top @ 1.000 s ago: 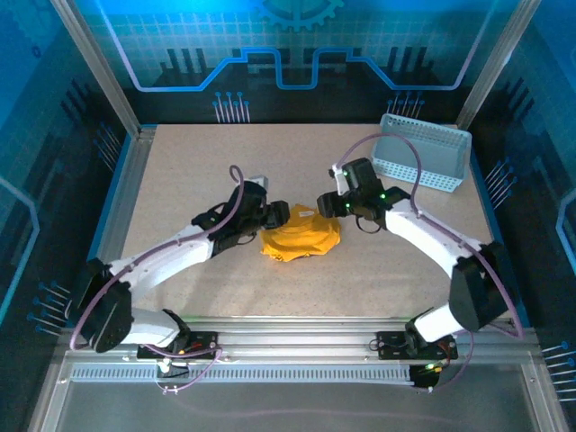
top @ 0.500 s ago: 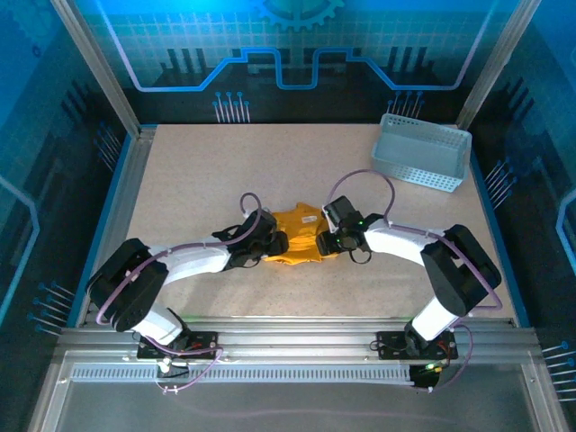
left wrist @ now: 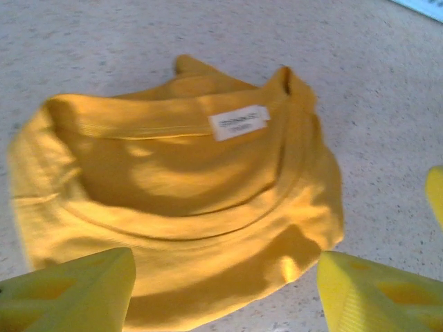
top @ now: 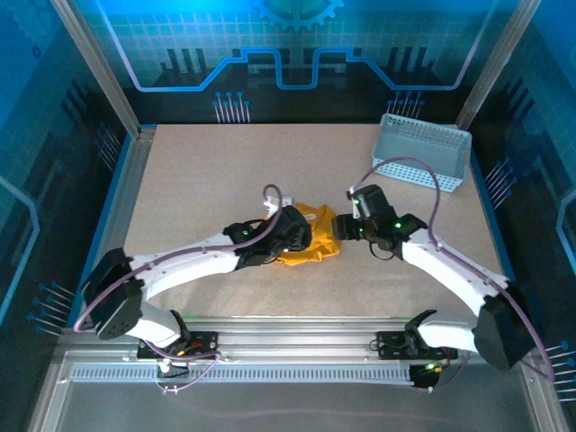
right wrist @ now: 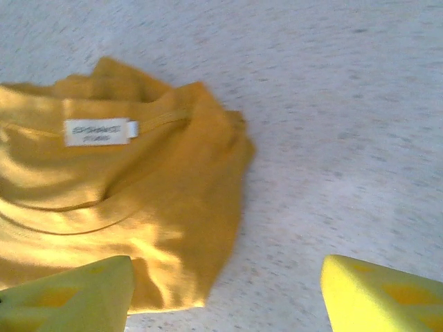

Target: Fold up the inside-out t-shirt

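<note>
As you look out from the arm bases, you find the left gripper (top: pixel 301 236) and the right gripper (top: pixel 340 227) flanking the inside-out t-shirt (top: pixel 319 245), each with its fingers spread apart and gripping no cloth. The shirt lies bunched near the middle of the table (top: pixel 207 180), with its white tag (left wrist: pixel 239 122) facing up at the collar. Far right stands the grey basket (top: pixel 423 153).

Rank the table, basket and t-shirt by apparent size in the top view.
Largest to smallest:
1. table
2. basket
3. t-shirt, which is bunched up and partly hidden, so only its visible patch is ranked.
</note>
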Robot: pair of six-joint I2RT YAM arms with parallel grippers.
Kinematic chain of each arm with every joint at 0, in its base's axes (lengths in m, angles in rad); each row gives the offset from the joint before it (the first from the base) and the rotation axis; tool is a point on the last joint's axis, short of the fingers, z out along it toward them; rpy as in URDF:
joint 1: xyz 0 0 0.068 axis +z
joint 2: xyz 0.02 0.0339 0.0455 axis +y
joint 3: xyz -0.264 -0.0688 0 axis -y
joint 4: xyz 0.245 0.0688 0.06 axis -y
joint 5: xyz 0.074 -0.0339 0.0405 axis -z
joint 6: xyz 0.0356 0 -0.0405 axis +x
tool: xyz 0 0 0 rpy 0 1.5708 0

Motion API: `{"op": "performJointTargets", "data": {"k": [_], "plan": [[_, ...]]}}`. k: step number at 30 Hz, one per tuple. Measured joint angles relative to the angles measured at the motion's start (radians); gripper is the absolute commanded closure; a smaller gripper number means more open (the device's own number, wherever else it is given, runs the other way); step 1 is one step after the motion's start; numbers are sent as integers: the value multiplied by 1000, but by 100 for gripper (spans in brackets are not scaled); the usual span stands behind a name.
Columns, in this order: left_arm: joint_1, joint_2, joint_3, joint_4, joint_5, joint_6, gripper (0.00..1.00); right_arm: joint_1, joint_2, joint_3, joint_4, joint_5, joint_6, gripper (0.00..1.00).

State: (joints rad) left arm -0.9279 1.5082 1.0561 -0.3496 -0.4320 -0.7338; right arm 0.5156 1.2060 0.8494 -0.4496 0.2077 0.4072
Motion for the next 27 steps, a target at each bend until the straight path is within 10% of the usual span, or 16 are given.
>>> {"op": "performJointTargets", "data": {"k": [13, 27], "plan": [[113, 465, 326, -132, 14, 87, 15, -14, -246, -52, -143, 79, 72, 24], [606, 581, 521, -255, 86, 520, 9, -22, -360, -60, -203, 80, 59, 23]]}}
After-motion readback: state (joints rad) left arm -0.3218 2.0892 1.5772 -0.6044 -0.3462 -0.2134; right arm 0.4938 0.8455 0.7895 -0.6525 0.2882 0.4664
